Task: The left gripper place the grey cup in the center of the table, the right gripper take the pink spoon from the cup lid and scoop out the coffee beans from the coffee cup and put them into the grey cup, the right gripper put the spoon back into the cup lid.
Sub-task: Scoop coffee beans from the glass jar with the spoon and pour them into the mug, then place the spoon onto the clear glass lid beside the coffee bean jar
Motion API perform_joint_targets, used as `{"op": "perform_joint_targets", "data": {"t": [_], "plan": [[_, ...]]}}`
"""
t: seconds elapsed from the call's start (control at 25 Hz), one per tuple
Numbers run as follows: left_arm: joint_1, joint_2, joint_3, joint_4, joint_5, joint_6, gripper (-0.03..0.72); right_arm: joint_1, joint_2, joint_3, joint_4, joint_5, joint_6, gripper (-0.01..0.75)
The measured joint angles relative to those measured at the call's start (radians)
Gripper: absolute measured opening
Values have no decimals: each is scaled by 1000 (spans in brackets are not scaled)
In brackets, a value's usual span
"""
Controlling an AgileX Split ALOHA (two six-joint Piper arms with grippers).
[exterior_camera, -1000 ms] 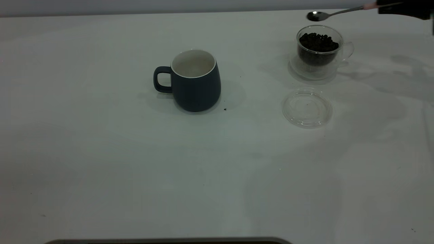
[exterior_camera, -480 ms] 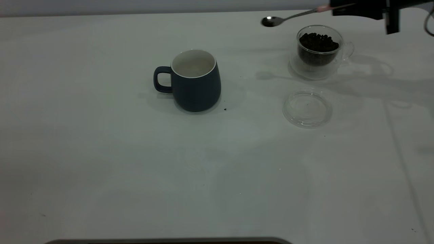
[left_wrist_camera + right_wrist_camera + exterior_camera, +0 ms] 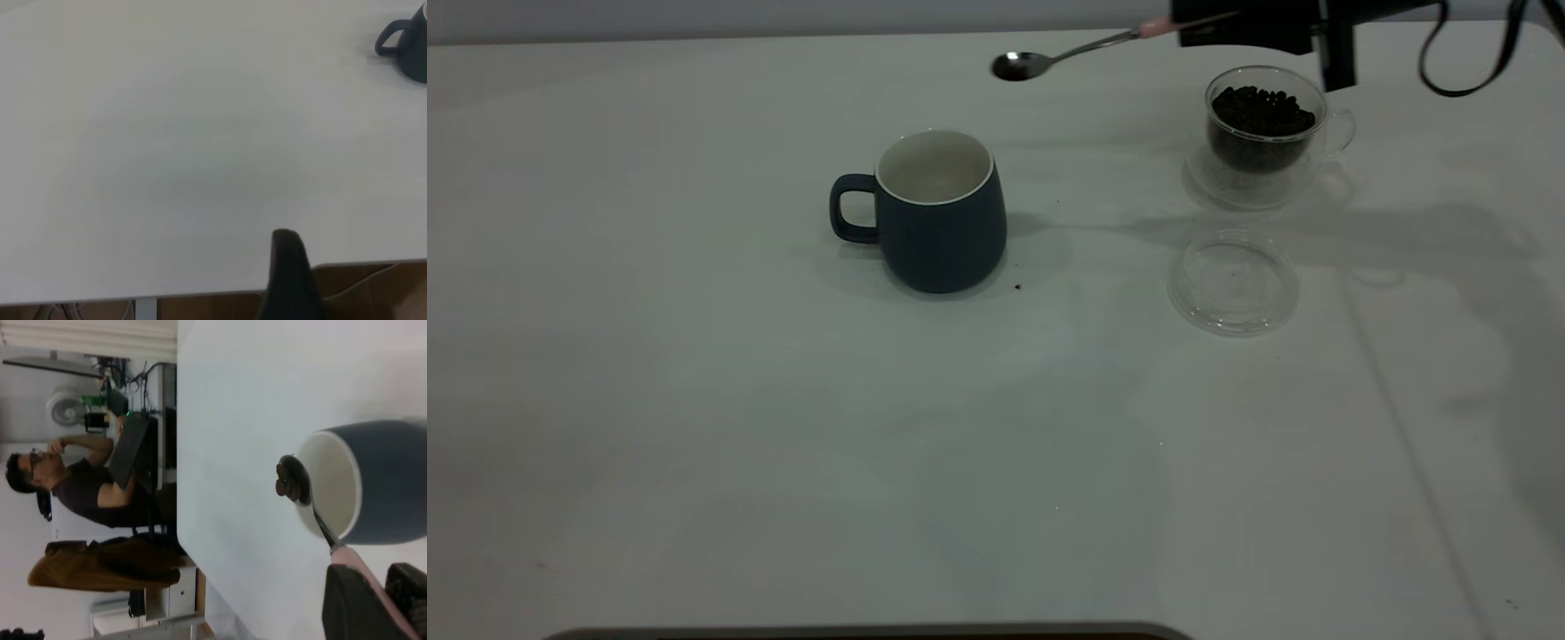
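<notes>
- The right gripper hangs above the far right of the table, its fingers clamped on the pale handle of the pink spoon, which juts out level toward the middle.
- In the right wrist view, the spoon's bowl carries a few dark coffee beans and sits against the white mouth of the grey cup (how high above the rim cannot be told).
- The grey cup stands upright near the table's centre, handle turned toward the left arm's side.
- The coffee cup stands upright at the far right, a heap of coffee beans filling its inner glass.
- The cup lid lies flat just in front of the coffee cup, apart from it.
- The left gripper shows only as one dark finger at the table's edge, well away from the grey cup; whether it is spread or closed cannot be told.
</notes>
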Motion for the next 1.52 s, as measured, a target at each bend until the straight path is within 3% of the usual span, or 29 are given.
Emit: {"op": "perform_joint_targets", "data": {"t": [0.4, 0.68, 1.12, 1.52], "plan": [[0, 0, 0, 0, 0, -1, 567, 102, 0, 0, 2, -27, -1, 98], [0, 0, 0, 0, 0, -1, 567, 128, 0, 0, 2, -125, -65, 98], [0, 0, 0, 0, 0, -1, 567, 153, -55, 0, -85, -270, -325, 98], [0, 0, 0, 0, 0, -1, 567, 163, -226, 0, -234, -274, -342, 98]]}}
